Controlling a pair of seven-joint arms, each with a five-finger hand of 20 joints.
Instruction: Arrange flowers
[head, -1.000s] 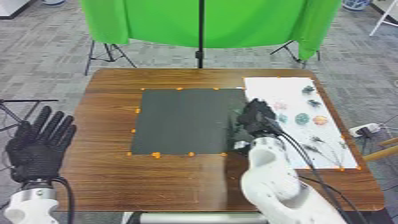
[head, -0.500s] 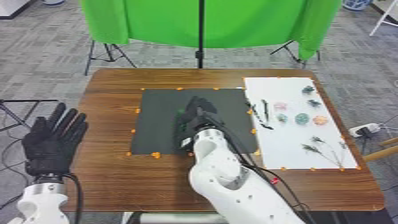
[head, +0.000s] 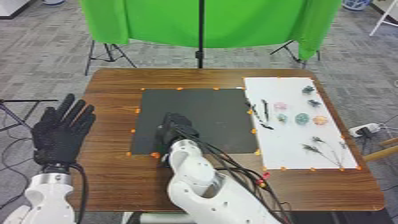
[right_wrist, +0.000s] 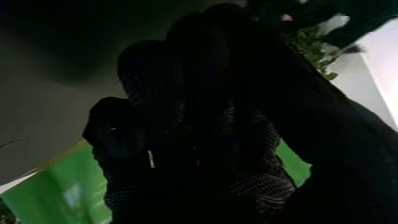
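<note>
Brown wood of the desk (head: 111, 105) frames a dark sheet (head: 213, 105), with the right hand (head: 178, 125) over its near left part. That hand's thumb and fingertips are drawn together, seemingly pinching a leafy sprig (right_wrist: 313, 47); the greenery lies on the thumb side, by the tips. How its stem points across the sheet, I cannot tell, and the setting-down likely hinges on that. The left hand (head: 60, 135), fingers spread, is farther off, beyond the sheet's left edge, so the placing falls to the right.
</note>
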